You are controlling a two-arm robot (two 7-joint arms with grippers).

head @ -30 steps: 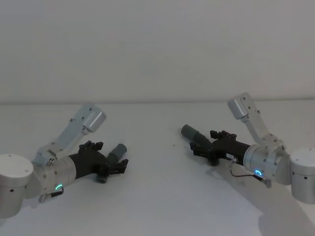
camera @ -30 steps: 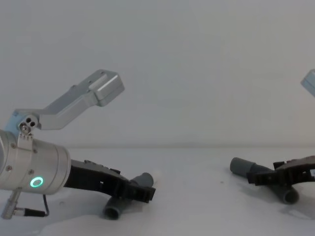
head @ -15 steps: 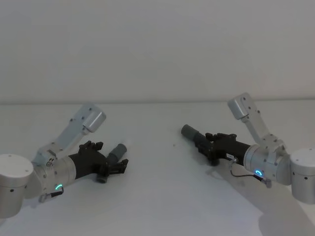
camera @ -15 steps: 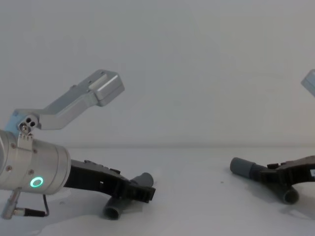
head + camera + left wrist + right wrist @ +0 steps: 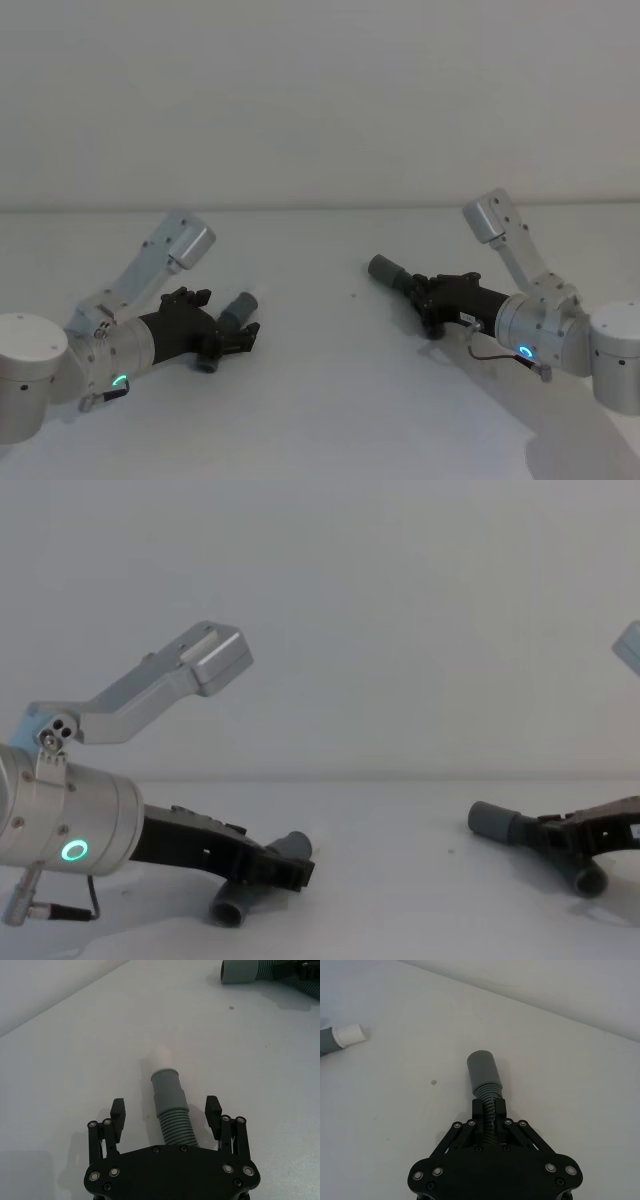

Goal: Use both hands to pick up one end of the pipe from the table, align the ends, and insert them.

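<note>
**Head view.** The left gripper (image 5: 226,335) is low over the table (image 5: 320,410) at the near left. Its fingers are spread and straddle the left pipe piece (image 5: 239,306). The long axis of this piece runs from near left to far right, and its far cuff points to the far right. The right gripper (image 5: 424,294) is at the right, clamped on the right pipe piece (image 5: 386,269). The long axis of that piece runs from near right to far left, and its free cuff points to the far left.

**Left wrist view.** The fingers (image 5: 118,1110) stand apart on either side of the ribbed middle and do not touch it. The white tip (image 5: 162,1056) points away from the gripper.

**Right wrist view.** The jaws are closed on the ribbed middle. The smooth grey cuff (image 5: 484,1073) projects straight ahead of them.

**Chest view.** The left piece lies on the table, its near open end facing the camera. The right piece sits low at the far right, its cuff pointing left.
</note>
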